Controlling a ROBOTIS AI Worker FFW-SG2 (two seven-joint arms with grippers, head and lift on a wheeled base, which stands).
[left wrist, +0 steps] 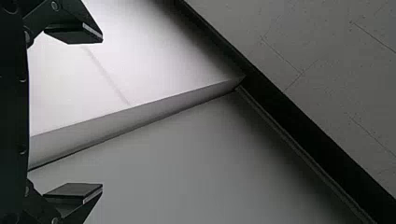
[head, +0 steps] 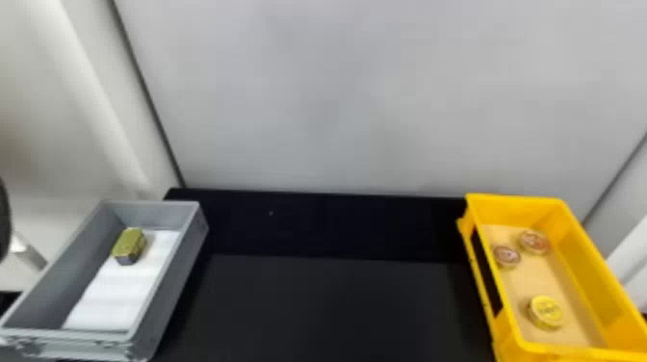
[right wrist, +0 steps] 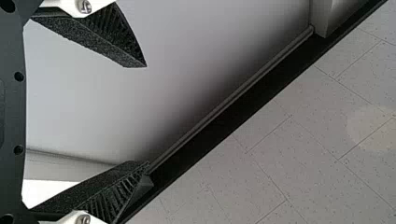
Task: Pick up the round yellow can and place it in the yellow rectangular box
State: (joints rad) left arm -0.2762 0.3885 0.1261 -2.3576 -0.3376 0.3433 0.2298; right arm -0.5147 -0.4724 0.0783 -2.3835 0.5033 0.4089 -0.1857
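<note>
Two boxes on black table [head: 313, 308]: yellow rectangular box [head: 515, 212] on R side, grey box [head: 175, 274] on L w/ white sheet [head: 120, 289] in it. Both claws wide open & empty, prob. well clear of both boxes: L gripper [left wrist: 102, 113], R gripper [right wrist: 148, 122]. Round yellow can [head: 548, 312] is already in yellow box, lid up, nr its close end & apart from two reddish round tins [head: 533, 241], so placing is prob. done; best handling now = leave it be. If it needs a nudge, use R gripper: straight down btwn the walls, light squeeze on its sides, release low so it can't roll, lift clear b4 swinging out. Blocky olive-yellow can [head: 129, 245] stays out of it. Labels: dark print on yellow lid, marks on reddish lids, too small to read.
</note>
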